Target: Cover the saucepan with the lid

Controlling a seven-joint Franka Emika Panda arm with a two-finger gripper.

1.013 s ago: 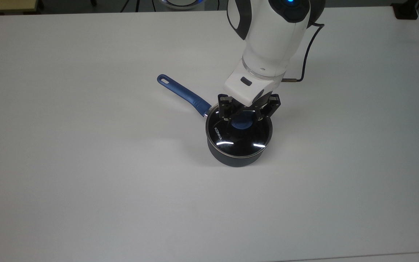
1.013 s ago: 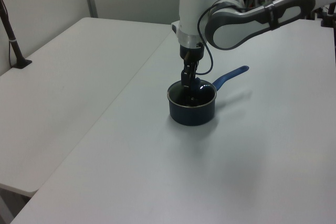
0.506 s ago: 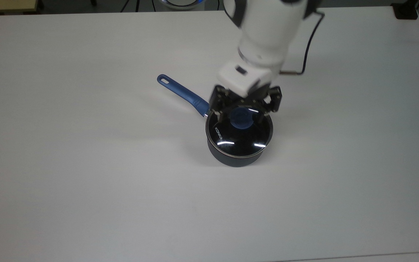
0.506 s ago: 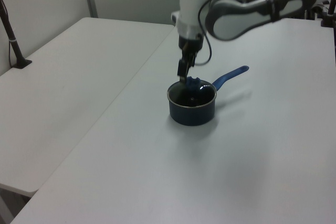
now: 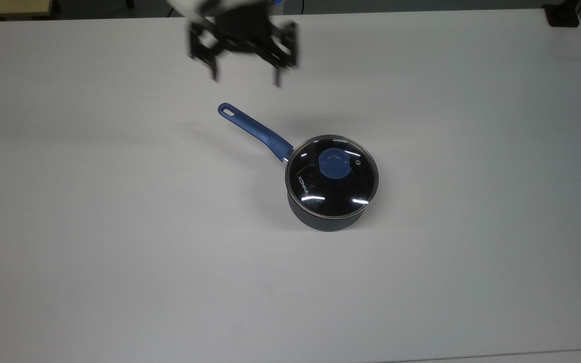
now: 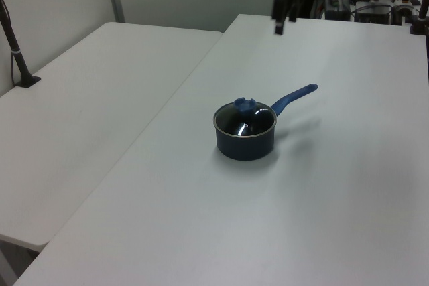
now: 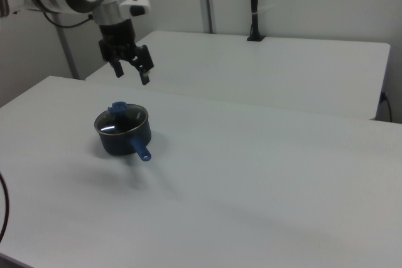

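The saucepan (image 5: 321, 219) (image 6: 245, 147) (image 7: 122, 143) stands near the middle of the white table (image 5: 119, 227), its blue handle (image 5: 255, 131) pointing to the top view's upper left. The glass lid (image 5: 341, 194) (image 6: 249, 122) (image 7: 119, 123) with its blue knob (image 5: 335, 165) rests flat on the pan's rim. My gripper (image 5: 246, 76) (image 7: 131, 75) (image 6: 279, 26) hangs high above the table, well away from the pan, toward the top view's upper left. Its fingers are open and hold nothing.
A second white table (image 6: 80, 112) adjoins this one on the left view's left. A black post (image 6: 17, 58) (image 7: 253, 4) is clamped at that table's far edge. A black block (image 5: 563, 15) sits at the top view's upper right corner.
The gripper let go of the lid's knob, rose off the pan and swung up and to the top view's upper left. The lid stays on the saucepan.
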